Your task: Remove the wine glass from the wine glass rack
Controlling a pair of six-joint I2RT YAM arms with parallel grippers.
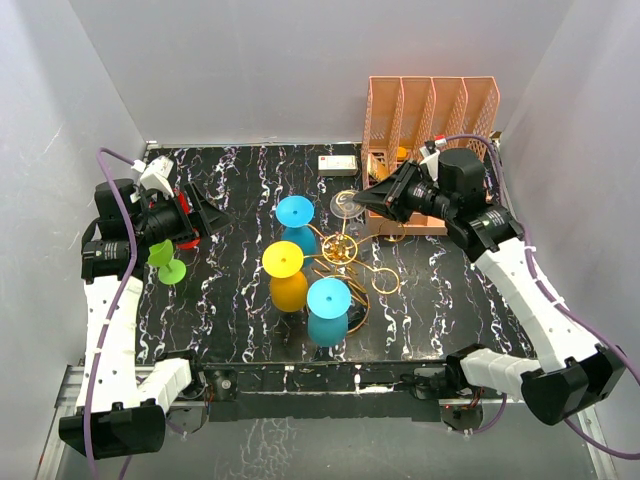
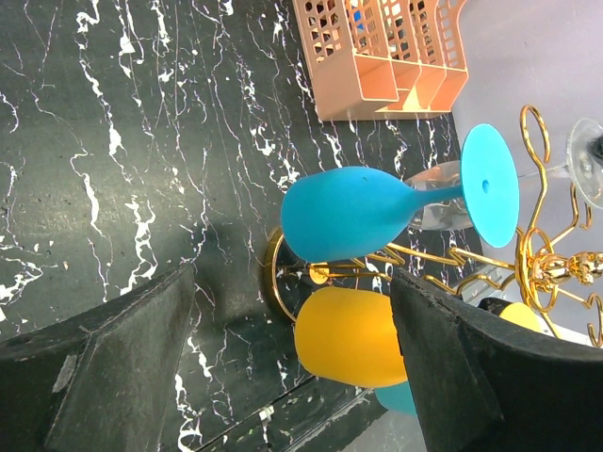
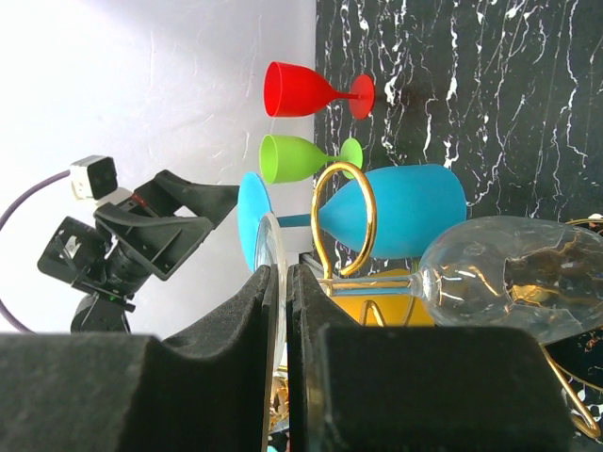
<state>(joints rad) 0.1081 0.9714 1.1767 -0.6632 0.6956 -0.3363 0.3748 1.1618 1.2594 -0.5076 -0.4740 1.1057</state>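
**A:** How far along is it?

**B:** Partway, I'd judge. The right gripper [image 3: 280,282] is pinched on the foot of the clear glass [image 3: 509,273]. That glass is upside down, just clear of the rack [image 1: 340,250] in the middle of the top view. Its stem sits just beside a gold loop, so it's already off and needs carrying away.

**A:** And the left gripper [image 2: 292,282]?

**B:** Its jaws are wide and hold nothing. It sits at the left of the top view, facing the rack.

**A:** Is anything off already?

**B:** The red glass [image 3: 306,89] and the green glass [image 3: 297,157] are on the table [image 1: 240,180], well apart from the rack. They show at the upper middle of the right wrist view.

**A:** What's the count?

**B:** Six glasses. Two are on the table, the clear one is in the right gripper, and three are on the rack: blue [image 1: 295,212], yellow [image 1: 283,260] and teal [image 1: 328,297]. There is one rack, and one organizer [image 1: 430,110] at the upper right.
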